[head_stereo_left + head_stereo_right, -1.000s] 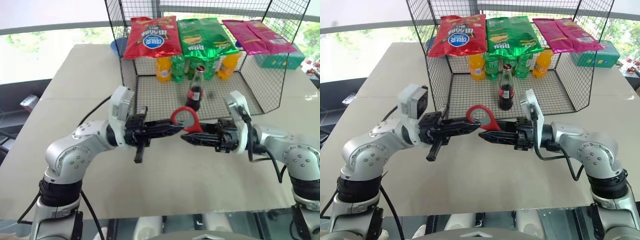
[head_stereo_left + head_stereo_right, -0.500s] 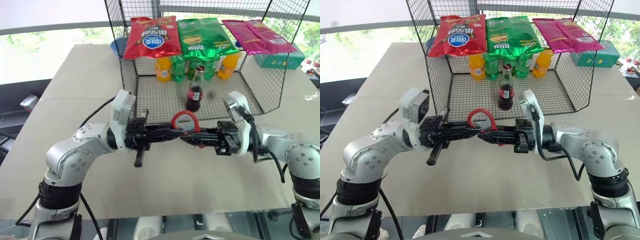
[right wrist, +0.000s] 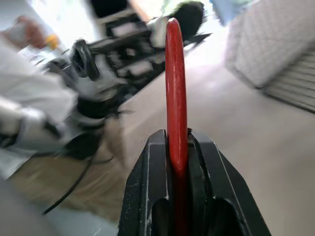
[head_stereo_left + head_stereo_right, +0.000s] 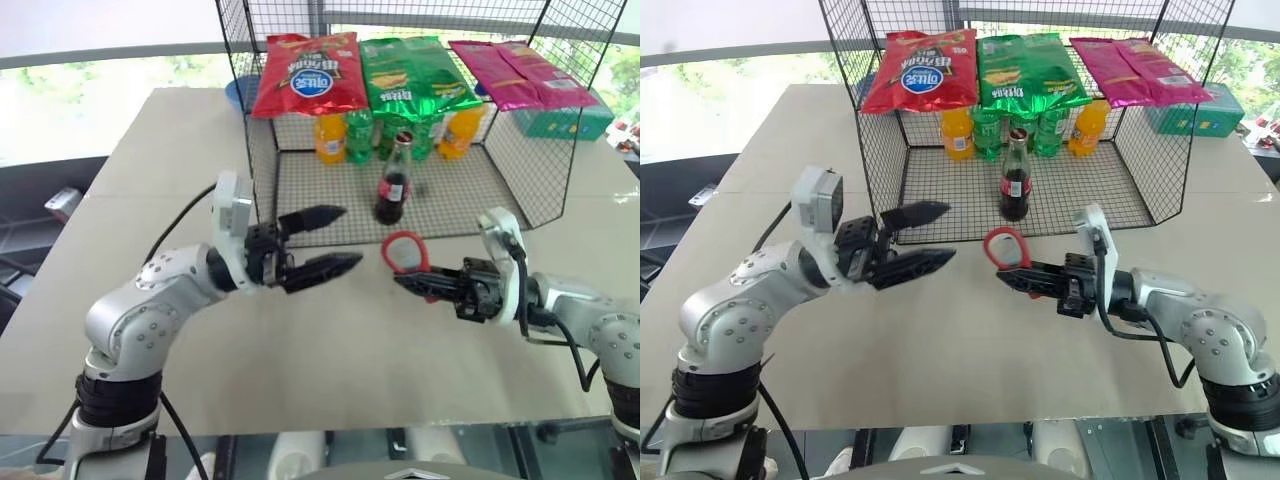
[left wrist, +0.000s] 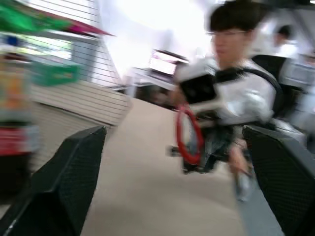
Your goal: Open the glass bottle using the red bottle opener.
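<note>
Left eye view has the right gripper (image 4: pixel 412 283) clamped tight on the handle of the red bottle opener (image 4: pixel 403 251), with the ring end sticking up and out past the fingertips. It hangs above the beige table (image 4: pixel 330 350), just in front of the wire basket (image 4: pixel 400 190). From the right wrist view the opener (image 3: pixel 176 98) sits edge-on, pinched squarely between the two black fingers (image 3: pixel 147 187).

Left gripper (image 4: pixel 335 240) is spread wide, holding nothing, one finger up near the basket's front edge and the other lower, both pointing toward the opener with a clear gap in between. In the left wrist view both fingers (image 5: pixel 74 167) frame the red ring (image 5: pixel 187 135) straight ahead, and a person in a white shirt (image 5: pixel 241 93) sits behind it, pretty blurry.

As for the glass bottle (image 4: pixel 392 180), it stands upright inside the basket near the front, red cap on, well apart from both grippers. Behind it are orange and green soda bottles (image 4: pixel 345 137), with red, green and pink snack bags (image 4: pixel 405 75) laid across the top of the basket.
</note>
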### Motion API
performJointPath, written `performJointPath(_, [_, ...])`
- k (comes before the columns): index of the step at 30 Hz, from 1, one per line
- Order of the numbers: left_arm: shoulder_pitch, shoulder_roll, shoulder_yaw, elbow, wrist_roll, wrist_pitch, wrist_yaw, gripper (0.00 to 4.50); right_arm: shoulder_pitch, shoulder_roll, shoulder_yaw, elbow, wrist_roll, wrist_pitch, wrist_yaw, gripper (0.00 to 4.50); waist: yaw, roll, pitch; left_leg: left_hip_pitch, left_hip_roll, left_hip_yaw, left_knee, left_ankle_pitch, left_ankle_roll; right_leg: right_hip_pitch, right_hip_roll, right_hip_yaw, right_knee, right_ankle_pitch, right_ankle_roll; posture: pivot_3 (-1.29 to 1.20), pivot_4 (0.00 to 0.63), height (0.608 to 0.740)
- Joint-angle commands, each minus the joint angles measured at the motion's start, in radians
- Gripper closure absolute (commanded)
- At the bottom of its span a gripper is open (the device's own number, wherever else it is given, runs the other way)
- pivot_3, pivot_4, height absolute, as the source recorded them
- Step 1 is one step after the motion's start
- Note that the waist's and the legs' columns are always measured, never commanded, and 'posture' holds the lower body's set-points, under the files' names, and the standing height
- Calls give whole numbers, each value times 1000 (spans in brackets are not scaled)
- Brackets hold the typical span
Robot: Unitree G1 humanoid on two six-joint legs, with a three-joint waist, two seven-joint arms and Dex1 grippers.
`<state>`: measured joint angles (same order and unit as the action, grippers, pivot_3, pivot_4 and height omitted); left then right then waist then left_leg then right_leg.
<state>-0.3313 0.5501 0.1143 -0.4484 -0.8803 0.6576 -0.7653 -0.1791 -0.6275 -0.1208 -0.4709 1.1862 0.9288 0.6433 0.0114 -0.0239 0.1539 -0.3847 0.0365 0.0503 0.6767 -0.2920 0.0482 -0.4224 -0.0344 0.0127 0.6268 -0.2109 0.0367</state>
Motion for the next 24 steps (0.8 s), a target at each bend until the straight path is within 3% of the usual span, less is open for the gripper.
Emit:
performJointPath(1, [-98,-63,-123,84,232,-71,151,173,57,26,-95,-49,-28,-73,-86,4500,7,0,0,0,-1,0,0,0,0,0,0,0,0,0,0,0,150,740])
performJointPath(6, [-323,-271,-236,403,417,-168,257,173,172,80,-111,-184,-27,-110,-200,4500,13,0,0,1,-4,-3,3,0,0,4,0,-2,1,0,0,0,150,740])
performJointPath(9, [-408,-348,-259,564,502,-220,285,173,226,97,-112,-245,-27,-125,-243,4500,1,1,-1,0,-4,-3,5,0,0,3,0,-2,0,0,1,0,150,740])
performJointPath(16, [-551,-443,-264,839,604,-363,268,173,280,94,-119,-299,-21,-160,-297,4500,0,1,-1,0,-4,-3,4,0,1,3,1,-2,0,0,1,0,150,740])
performJointPath(24, [-643,-477,-254,1046,688,-501,259,173,300,93,-114,-327,-10,-191,-337,4500,2,1,-1,-1,-4,-3,5,0,1,2,0,-2,0,0,1,0,150,740])
